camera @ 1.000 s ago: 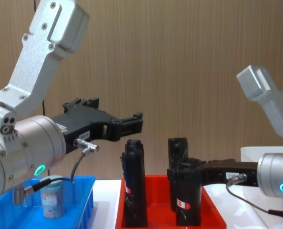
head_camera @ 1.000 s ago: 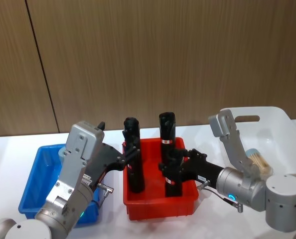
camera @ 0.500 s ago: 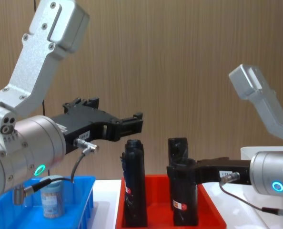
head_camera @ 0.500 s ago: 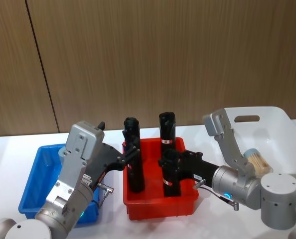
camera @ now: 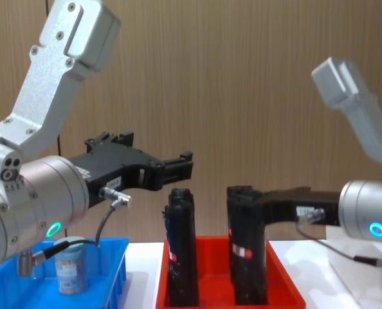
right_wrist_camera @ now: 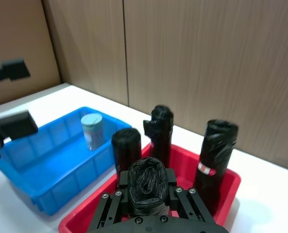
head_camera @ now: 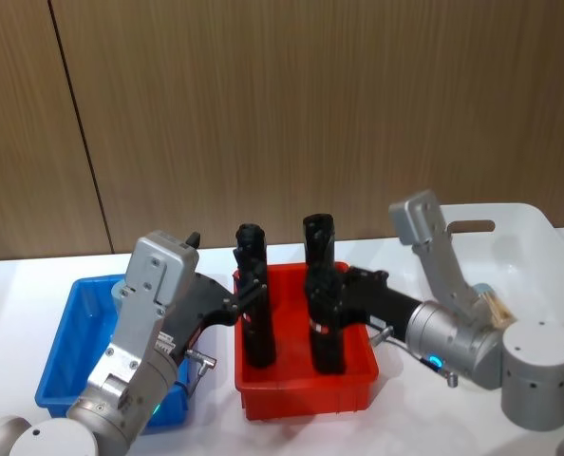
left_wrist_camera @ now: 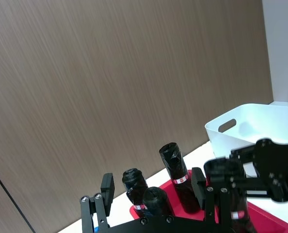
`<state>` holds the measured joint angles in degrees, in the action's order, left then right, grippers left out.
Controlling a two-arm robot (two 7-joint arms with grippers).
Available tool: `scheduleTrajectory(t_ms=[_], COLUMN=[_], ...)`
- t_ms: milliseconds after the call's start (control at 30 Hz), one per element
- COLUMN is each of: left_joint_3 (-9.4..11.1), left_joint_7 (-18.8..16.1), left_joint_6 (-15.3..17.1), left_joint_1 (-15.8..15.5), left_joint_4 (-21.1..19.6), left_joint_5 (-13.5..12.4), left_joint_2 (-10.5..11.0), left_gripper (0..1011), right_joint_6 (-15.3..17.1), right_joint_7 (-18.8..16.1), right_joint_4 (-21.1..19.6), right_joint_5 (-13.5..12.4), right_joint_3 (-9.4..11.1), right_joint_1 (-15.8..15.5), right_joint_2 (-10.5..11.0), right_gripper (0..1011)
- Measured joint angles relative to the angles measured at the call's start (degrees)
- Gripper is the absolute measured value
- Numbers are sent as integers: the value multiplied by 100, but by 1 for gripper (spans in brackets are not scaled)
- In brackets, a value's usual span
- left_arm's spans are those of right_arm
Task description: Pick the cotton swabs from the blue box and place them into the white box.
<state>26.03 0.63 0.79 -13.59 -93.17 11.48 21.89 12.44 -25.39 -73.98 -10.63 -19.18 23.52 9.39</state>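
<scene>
Right hand [head_camera: 322, 302] is clamped on a black roll [head_camera: 326, 337] being lifted out of the red tray [head_camera: 306, 399]. Left hand [camera: 178, 168] hangs above the gap between the blue box [head_camera: 59, 366] and the red tray, fingers spread, holding nothing. One cotton swab cylinder [right_wrist_camera: 92, 131] stands upright in the blue box; another [head_camera: 488, 306] lies in the white box [head_camera: 529, 237], on the robot's right side of the worktop [head_camera: 16, 285].

Both arms: silver-grey cast links, rounded joint housings, each with 1 glowing teal ring light. Left hand [camera: 178, 168] and right hand [head_camera: 325, 306]: matte black, thin grey cables, small silver connectors.
</scene>
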Motion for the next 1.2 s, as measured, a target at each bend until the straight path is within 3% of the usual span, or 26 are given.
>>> scheduleTrajectory(t_ms=[333,733,1200], left_joint_3=[0,0,0], left_joint_7=[0,0,0], left_joint_6=[0,0,0], left_joint_1=[0,0,0], left_joint_4=[0,0,0], left_joint_5=[0,0,0], left_joint_2=[0,0,0], left_gripper=[1004,1004,1004], right_joint_6=[-63,-167,-471], right_joint_7=[301,711,1132], right_joint_4=[-472,-906,-858], right_joint_5=[-81,-213,-114], right_joint_3=[176,558,941], right_joint_1=[-41,9,163], right_joint_2=[155,458,759], right_gripper=[377,364,364])
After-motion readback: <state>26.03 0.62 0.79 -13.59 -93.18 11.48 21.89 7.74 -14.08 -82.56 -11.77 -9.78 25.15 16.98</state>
